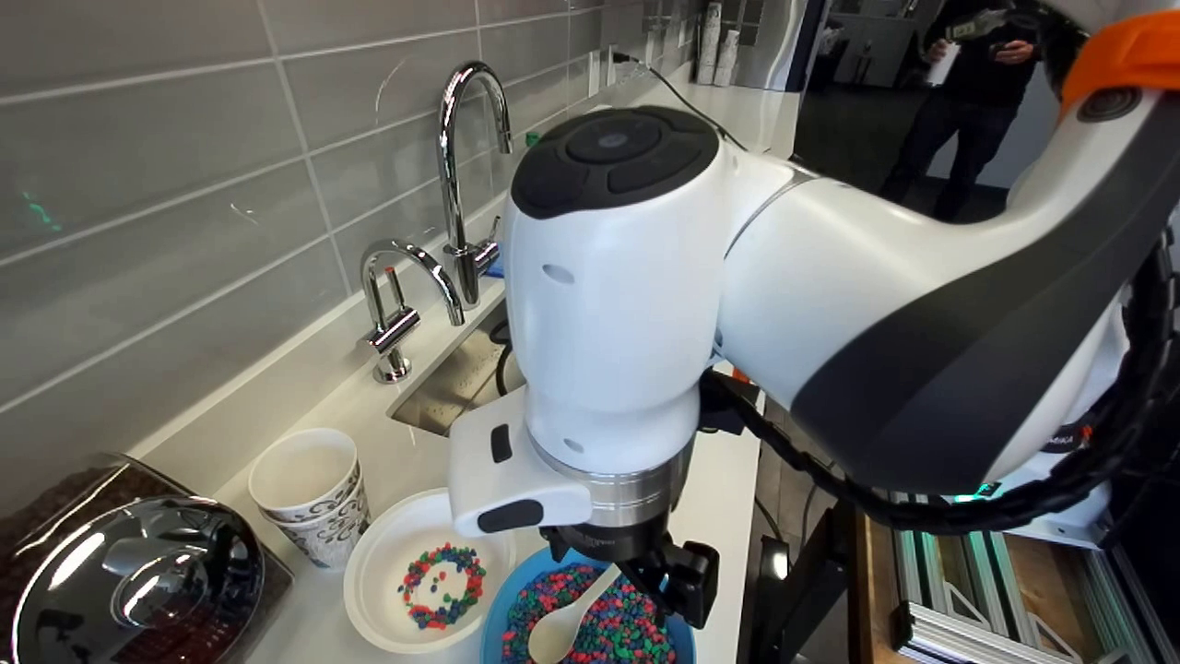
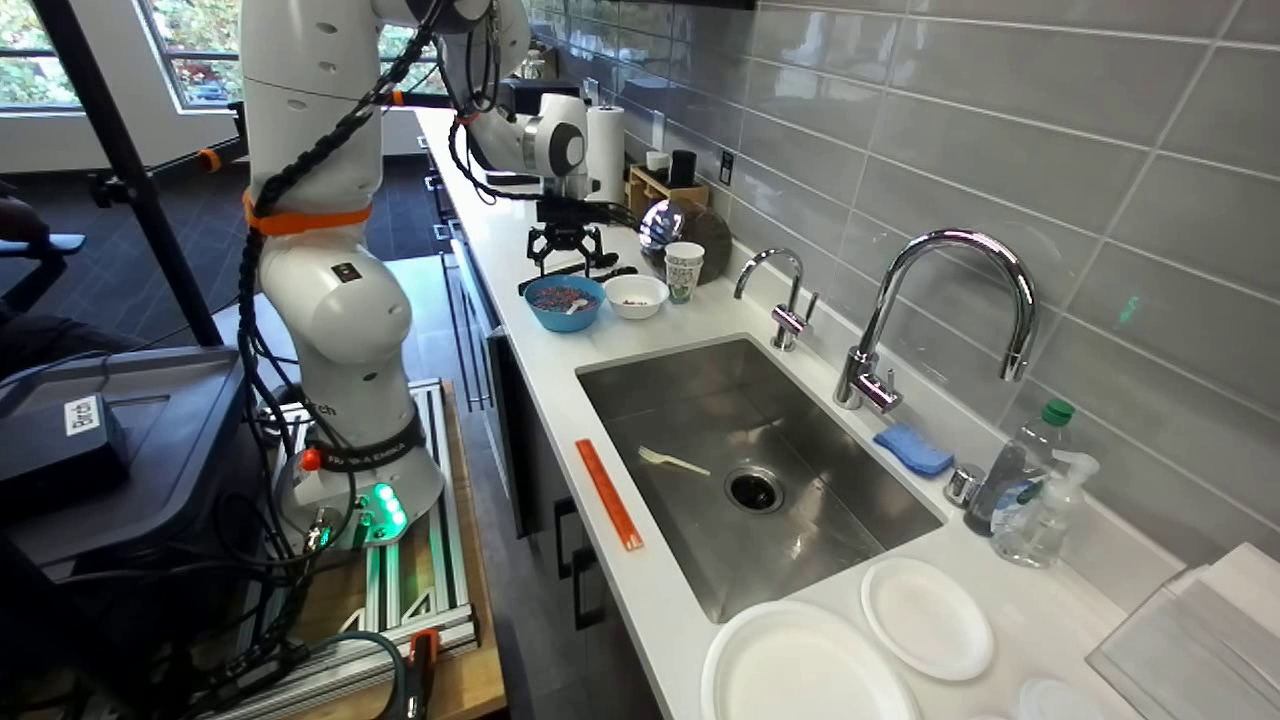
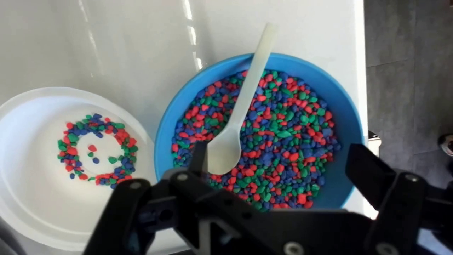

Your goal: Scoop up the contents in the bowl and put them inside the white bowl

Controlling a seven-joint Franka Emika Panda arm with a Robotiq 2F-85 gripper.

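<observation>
The robot arm [image 1: 784, 295] reaches over the counter [image 3: 300, 28], its wrist [image 1: 613, 443] pointing down and its last links stacked close to vertical. In an exterior view the base [image 2: 360, 490] sits low beside the counter, with the lower column rising upright and an orange band [image 2: 310, 222] strapping black cabling to it. The gripper [image 3: 281, 161] hangs over the blue bowl [image 3: 336, 102] with its fingers [image 3: 366, 170] spread wide apart. In the wrist view one tip shows at the edge of the scoop of a pale spoon [image 3: 243, 109], the other over the rim farther from the white bowl [image 3: 32, 198]; contact with the spoon cannot be told. The contents [image 3: 283, 134], small red, blue and green bits, cover the blue bowl's bottom under the spoon, whose handle crosses the rim. Just beside it, the white bowl holds a loose ring of similar bits.
</observation>
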